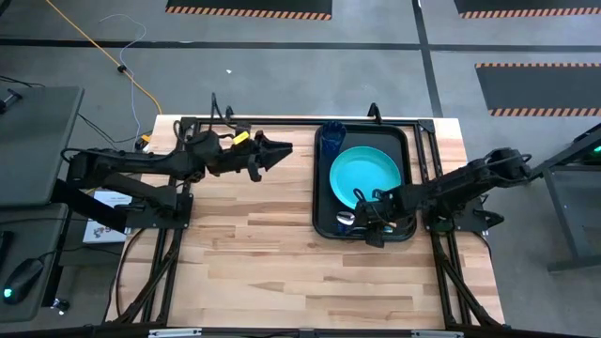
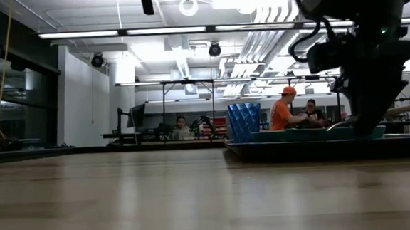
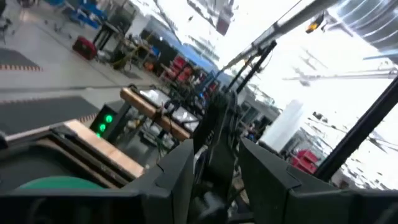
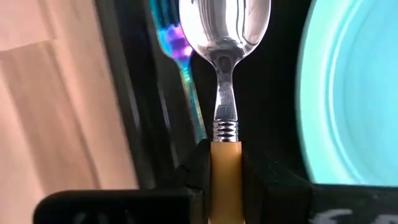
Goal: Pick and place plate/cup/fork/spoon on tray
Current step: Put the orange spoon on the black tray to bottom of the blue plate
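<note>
The black tray (image 1: 324, 202) lies at the table's right. On it are the turquoise plate (image 1: 366, 172), the dark-blue cup (image 1: 331, 139) upright in the far left corner, and the blue fork (image 4: 179, 59) flat along the near rim. My right gripper (image 1: 374, 223) is over the tray's near part, shut on the spoon (image 4: 225, 28), whose silver bowl (image 1: 346, 219) points toward the table's left. My left gripper (image 1: 282, 148) hovers above the table left of the tray, open by a narrow gap and empty. My right gripper pinches the spoon's yellow-orange handle (image 4: 225, 163) between its two fingers, just behind the ribbed silver neck. The fingers point nearly straight down, across the spoon. The bowl is over the tray floor between fork and plate; whether it rests there I cannot tell.
The tray's raised rim (image 2: 292, 147) and the plate's edge (image 4: 311, 93) stand close on either side of the spoon. Bare wooden table (image 1: 244, 253) spreads to the left and near side. People sit in the room beyond the table (image 2: 290, 113).
</note>
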{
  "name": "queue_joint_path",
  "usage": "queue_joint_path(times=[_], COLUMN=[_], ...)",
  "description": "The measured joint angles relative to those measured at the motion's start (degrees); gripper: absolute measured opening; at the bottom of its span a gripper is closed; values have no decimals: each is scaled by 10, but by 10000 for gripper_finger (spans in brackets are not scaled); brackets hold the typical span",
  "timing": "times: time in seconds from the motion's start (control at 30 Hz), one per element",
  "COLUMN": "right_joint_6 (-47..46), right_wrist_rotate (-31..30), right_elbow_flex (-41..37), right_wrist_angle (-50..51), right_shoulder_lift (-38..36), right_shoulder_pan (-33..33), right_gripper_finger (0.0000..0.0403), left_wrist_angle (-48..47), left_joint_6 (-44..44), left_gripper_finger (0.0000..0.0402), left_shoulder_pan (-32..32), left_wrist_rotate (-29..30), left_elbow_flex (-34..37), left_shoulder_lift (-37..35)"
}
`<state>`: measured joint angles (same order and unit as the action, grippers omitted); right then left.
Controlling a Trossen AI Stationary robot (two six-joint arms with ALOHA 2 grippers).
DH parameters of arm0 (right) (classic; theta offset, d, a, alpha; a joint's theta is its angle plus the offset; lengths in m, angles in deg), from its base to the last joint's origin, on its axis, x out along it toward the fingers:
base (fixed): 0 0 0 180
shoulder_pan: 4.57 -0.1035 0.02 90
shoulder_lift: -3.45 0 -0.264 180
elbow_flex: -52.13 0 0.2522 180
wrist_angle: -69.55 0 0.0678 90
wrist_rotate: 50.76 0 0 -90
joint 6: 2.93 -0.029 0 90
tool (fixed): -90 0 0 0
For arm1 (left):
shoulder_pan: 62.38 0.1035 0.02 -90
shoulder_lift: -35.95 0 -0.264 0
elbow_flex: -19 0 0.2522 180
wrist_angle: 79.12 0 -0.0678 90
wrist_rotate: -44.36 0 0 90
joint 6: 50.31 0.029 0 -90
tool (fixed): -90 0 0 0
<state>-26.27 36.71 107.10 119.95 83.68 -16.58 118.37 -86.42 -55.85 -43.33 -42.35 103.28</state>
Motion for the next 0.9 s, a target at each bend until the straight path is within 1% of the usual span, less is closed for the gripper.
queue_joint_path(times=[0.27, 0.57, 0.67, 0.73, 0.83, 0.9], right_joint_6=[28, 42, 42, 43, 44, 43], right_wrist_rotate=[-3, -21, -36, -43, -37, -33], right_elbow_flex=[0, 0, 0, 0, 0, 0], right_wrist_angle=[-27, -23, -18, -15, -16, -17], right_shoulder_lift=[34, 35, 35, 35, 35, 35], right_shoulder_pan=[23, 23, 23, 23, 23, 23], right_gripper_finger=[33, 37, 43, 41, 35, 39], left_wrist_angle=[0, -1, -1, -1, -1, -1], left_joint_6=[3, 3, 3, 3, 2, 2], left_gripper_finger=[117, 117, 117, 117, 117, 117], left_shoulder_pan=[0, 0, 0, 0, 0, 0], left_wrist_rotate=[6, 6, 6, 6, 5, 5], left_elbow_flex=[0, 0, 0, 0, 0, 0], left_shoulder_lift=[-8, -9, -9, -9, -9, -9])
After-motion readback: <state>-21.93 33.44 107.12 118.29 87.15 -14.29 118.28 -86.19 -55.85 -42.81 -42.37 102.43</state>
